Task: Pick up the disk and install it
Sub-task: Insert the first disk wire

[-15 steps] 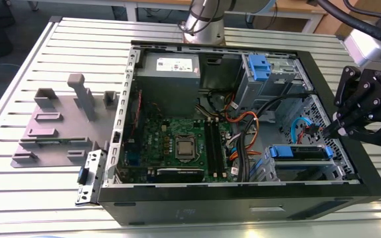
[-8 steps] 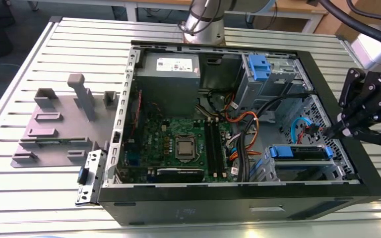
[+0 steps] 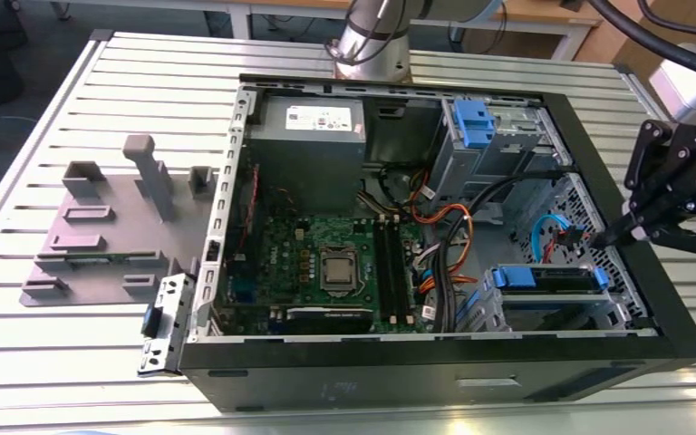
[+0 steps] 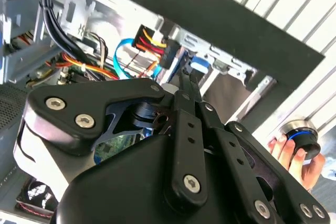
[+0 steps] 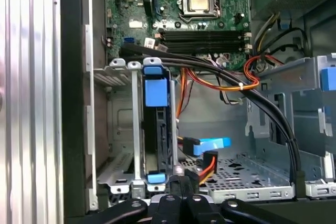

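Observation:
The disk (image 3: 549, 277) sits edge-on in the lower drive cage of the open computer case (image 3: 445, 367), at the exterior view's right. Its blue bracket (image 5: 156, 92) shows along the edge facing me in the first wrist view. My gripper (image 3: 600, 243) hangs over the case's right wall, just beside and above the disk, apart from it. The black fingers (image 4: 181, 93) are pressed together with nothing between them. In the first wrist view the gripper (image 5: 181, 181) points at the near end of the disk's slot, close to a SATA plug and blue cable (image 5: 210, 145).
Black and orange cables (image 5: 239, 85) cross the case between the motherboard (image 3: 323, 263) and the drive cages. A second cage with a blue latch (image 3: 475, 122) stands at the back. A grey fixture (image 3: 101, 227) lies on the slatted table. A person's hand (image 4: 287, 153) holds a round knob outside the case.

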### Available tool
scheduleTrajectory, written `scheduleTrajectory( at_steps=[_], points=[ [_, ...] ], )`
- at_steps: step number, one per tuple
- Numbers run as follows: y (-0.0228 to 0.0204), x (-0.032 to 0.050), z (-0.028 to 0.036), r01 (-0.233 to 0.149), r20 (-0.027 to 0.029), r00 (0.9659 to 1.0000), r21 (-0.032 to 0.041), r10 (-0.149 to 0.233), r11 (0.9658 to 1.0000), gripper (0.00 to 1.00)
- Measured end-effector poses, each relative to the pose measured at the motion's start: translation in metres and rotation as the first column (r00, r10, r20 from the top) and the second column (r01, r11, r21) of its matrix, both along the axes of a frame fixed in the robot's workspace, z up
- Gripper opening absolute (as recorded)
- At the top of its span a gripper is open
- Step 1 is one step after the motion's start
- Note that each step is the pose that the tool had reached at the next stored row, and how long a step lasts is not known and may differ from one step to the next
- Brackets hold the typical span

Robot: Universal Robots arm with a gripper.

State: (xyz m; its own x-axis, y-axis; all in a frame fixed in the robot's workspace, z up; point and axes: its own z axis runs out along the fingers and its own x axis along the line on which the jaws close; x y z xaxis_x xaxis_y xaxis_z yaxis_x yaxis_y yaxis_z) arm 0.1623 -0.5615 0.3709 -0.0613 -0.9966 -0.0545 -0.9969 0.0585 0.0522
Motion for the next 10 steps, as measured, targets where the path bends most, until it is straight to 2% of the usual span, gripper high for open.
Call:
scheduleTrajectory(
  at_steps=[6, 10],
  points=[
    [0.0091, 0.0071, -0.0058, 0.0, -0.0007, 1.0, 0.0001, 0.0, 1.0, 0.11],
    [0.0106, 0.0071, -0.0062, 0.0, -0.0007, 1.0, 0.0001, 0.0, 1.0, 0.11]
  ],
)
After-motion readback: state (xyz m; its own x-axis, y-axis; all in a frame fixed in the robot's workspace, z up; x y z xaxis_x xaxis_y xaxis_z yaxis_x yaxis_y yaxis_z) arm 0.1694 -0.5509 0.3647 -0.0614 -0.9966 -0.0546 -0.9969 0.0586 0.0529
